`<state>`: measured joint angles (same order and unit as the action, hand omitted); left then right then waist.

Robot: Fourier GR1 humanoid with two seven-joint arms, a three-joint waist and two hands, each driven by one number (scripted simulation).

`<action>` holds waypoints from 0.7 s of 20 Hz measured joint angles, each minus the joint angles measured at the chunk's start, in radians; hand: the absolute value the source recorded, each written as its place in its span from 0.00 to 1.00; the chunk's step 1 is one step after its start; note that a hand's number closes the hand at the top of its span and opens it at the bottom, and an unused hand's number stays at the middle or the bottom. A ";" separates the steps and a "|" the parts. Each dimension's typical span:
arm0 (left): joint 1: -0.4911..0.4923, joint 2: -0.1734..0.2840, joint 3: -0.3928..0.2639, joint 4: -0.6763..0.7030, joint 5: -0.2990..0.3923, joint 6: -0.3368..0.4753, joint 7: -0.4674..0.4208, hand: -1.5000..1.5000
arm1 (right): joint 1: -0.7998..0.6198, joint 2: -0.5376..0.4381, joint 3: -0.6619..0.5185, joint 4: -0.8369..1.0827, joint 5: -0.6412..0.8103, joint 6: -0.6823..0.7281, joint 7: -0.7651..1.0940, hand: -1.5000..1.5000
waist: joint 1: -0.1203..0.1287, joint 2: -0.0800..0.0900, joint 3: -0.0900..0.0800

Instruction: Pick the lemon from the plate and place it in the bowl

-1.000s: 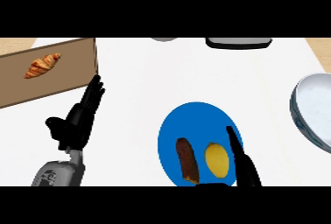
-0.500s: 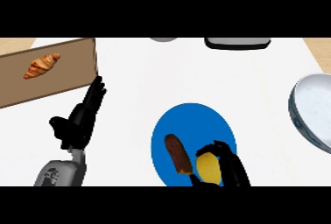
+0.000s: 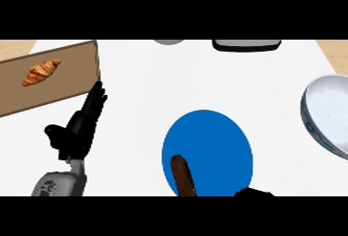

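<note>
Left robot hand (image 3: 78,126) rests open on the white desk (image 3: 204,78); right robot hand (image 3: 255,192) barely shows, can't tell its state. Blue plate (image 3: 211,143) with a brown stick (image 3: 183,175), bowl (image 3: 329,115) at right, croissant (image 3: 41,72) on a board (image 3: 68,92).

Light is bright and even across the white counter (image 3: 204,78), with no clear direction and hardly any cast shadows. The blue plate (image 3: 211,138) is flat, saturated colour without glare. Right of the plate, the grey bowl (image 3: 329,115) carries soft shading along its rim and a paler interior. Left of the plate, the left hand (image 3: 78,126) reads nearly as a silhouette, so its surface detail is perhaps lost.
</note>
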<state>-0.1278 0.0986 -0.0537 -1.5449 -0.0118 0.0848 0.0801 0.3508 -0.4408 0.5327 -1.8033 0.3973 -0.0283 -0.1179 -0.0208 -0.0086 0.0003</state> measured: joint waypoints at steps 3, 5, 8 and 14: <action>0.007 -0.005 0.001 -0.006 -0.005 0.011 0.002 0.50 | 0.072 -0.133 -0.053 -0.104 -0.104 0.074 -0.168 1.00 | -0.012 -0.001 0.001; 0.022 -0.001 0.003 -0.016 -0.005 0.011 -0.002 0.50 | 0.128 -0.201 -0.106 -0.169 -0.181 0.108 -0.278 1.00 | -0.017 -0.002 0.001; 0.027 0.001 0.014 -0.004 -0.004 0.013 -0.014 0.50 | 0.205 -0.289 -0.219 -0.252 -0.278 0.137 -0.434 1.00 | -0.028 -0.002 0.000; 0.049 0.009 0.016 -0.031 0.000 0.006 -0.006 0.50 | 0.377 -0.382 -0.522 -0.404 -0.463 0.163 -0.622 1.00 | -0.040 -0.005 -0.001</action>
<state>-0.0791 0.1078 -0.0377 -1.5755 -0.0119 0.0907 0.0737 0.7282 -0.8226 0.0103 -2.2073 -0.0658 0.1352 -0.7395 -0.0608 -0.0134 -0.0007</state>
